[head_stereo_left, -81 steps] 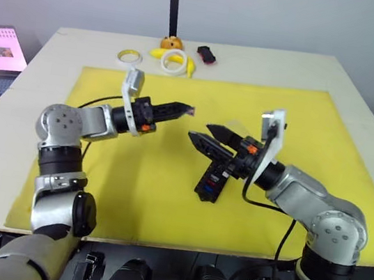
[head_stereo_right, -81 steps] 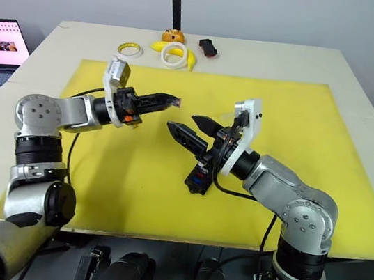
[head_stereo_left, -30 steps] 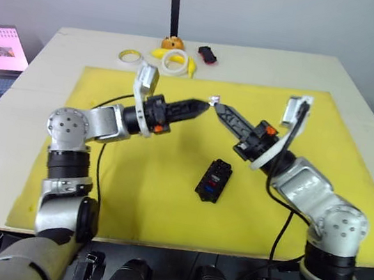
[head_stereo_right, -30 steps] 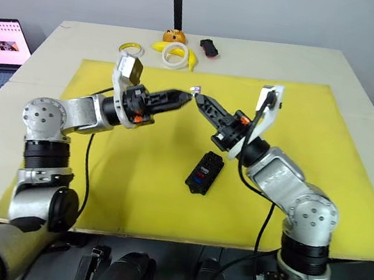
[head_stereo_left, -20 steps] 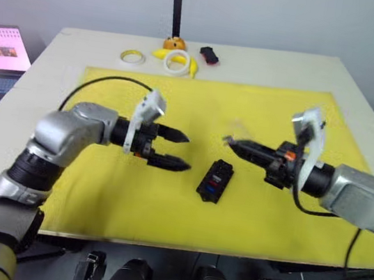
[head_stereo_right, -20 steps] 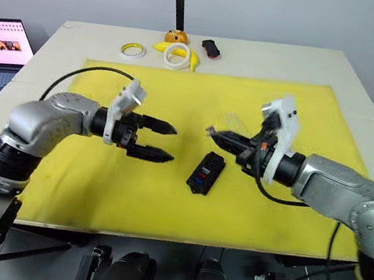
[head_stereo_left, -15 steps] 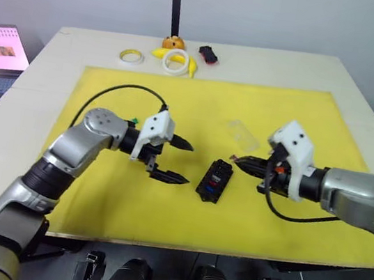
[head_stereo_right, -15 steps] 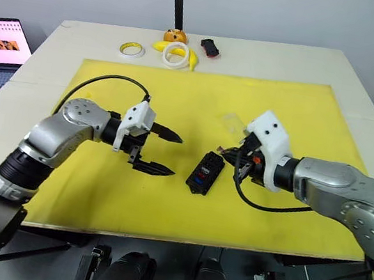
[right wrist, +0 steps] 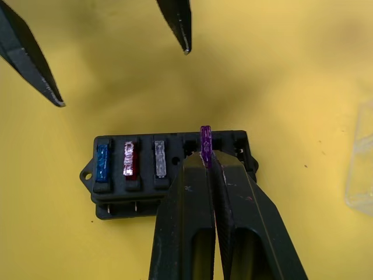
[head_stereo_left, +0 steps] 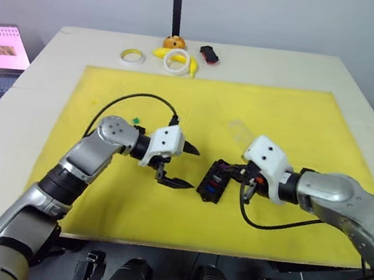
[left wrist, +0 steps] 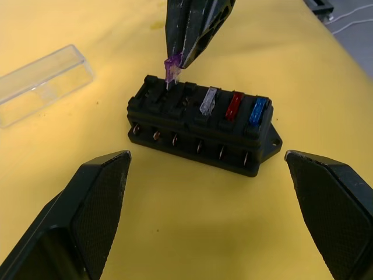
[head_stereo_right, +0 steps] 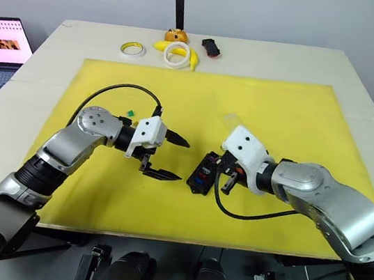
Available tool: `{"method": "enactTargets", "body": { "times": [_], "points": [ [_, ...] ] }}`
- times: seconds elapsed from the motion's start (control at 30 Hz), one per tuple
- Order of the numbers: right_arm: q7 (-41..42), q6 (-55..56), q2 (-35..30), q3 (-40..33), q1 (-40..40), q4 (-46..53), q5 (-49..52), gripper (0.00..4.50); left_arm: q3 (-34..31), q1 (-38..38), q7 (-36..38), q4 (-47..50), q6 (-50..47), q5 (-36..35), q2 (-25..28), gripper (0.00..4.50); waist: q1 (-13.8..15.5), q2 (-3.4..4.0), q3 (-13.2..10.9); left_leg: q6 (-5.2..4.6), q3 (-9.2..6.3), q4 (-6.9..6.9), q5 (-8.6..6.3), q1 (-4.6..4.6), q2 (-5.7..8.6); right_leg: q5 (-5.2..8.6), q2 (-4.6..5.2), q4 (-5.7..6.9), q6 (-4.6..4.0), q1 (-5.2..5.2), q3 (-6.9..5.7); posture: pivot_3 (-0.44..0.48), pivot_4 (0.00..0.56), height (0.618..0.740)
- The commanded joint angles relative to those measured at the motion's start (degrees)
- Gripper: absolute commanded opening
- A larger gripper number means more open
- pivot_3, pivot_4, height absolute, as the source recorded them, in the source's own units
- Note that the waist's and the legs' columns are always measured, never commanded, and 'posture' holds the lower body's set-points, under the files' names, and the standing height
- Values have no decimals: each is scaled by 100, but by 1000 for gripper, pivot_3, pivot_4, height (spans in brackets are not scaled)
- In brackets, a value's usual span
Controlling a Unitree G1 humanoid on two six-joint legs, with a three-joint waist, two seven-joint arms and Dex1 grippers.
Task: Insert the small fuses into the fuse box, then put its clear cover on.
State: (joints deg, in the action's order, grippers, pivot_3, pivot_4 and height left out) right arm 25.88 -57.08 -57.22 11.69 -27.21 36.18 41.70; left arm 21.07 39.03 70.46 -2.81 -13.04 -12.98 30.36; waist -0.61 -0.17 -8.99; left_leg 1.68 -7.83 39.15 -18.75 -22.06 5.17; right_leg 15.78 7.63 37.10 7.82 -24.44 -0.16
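Your right gripper (right wrist: 206, 166) is clamped on a purple fuse (right wrist: 204, 137), its two black fingers pressed together with the fuse pinched at the tips. The fuse stands upright directly over the fuse box (right wrist: 169, 169), at the fifth slot of the row, counted from the blue end. In the left wrist view the fuse's lower edge meets the top of that slot; whether it is seated cannot be told.

The fuse box lies on the yellow mat (head_stereo_left: 302, 122), between your two grippers. Three fuses already sit in one row: a blue fuse (right wrist: 102, 163) at the end with the mounting tab, a red fuse (right wrist: 129, 161) next to it, then a grey fuse (right wrist: 159, 159). The purple fuse is beyond the grey one, with an empty slot between them.

Your left gripper (head_stereo_left: 183, 165) hangs near the box on its left side, fingers spread wide and holding nothing. It is apart from the box.

The clear cover (left wrist: 44, 83) lies flat on the mat near the box, on its far side, not touching it. A green fuse (head_stereo_right: 129, 112) lies loose on the mat, just beyond your left arm and well apart from the box.

At the far edge of the table (head_stereo_left: 361, 103) lie white tape rings (head_stereo_left: 176, 59).
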Motion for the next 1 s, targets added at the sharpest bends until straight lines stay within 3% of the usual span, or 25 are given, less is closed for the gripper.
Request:
{"method": "enactTargets", "body": {
  "times": [0.03,1.0],
  "points": [
    [165,4,53,-64,-109,115,-251,0,-80,35,42,88,134,51,-27,4472,1,0,0,0,0,0,0,0,0,0,0,0,0,0,0,0,150,740],
    [1170,-364,234,266,-464,-32,-1274,0,-63,95,-101,8,233,311,-399,4472,-1,0,0,0,-1,2,0,0,1,0,0,4,0,0,-1,0,150,740]
  ]
}}
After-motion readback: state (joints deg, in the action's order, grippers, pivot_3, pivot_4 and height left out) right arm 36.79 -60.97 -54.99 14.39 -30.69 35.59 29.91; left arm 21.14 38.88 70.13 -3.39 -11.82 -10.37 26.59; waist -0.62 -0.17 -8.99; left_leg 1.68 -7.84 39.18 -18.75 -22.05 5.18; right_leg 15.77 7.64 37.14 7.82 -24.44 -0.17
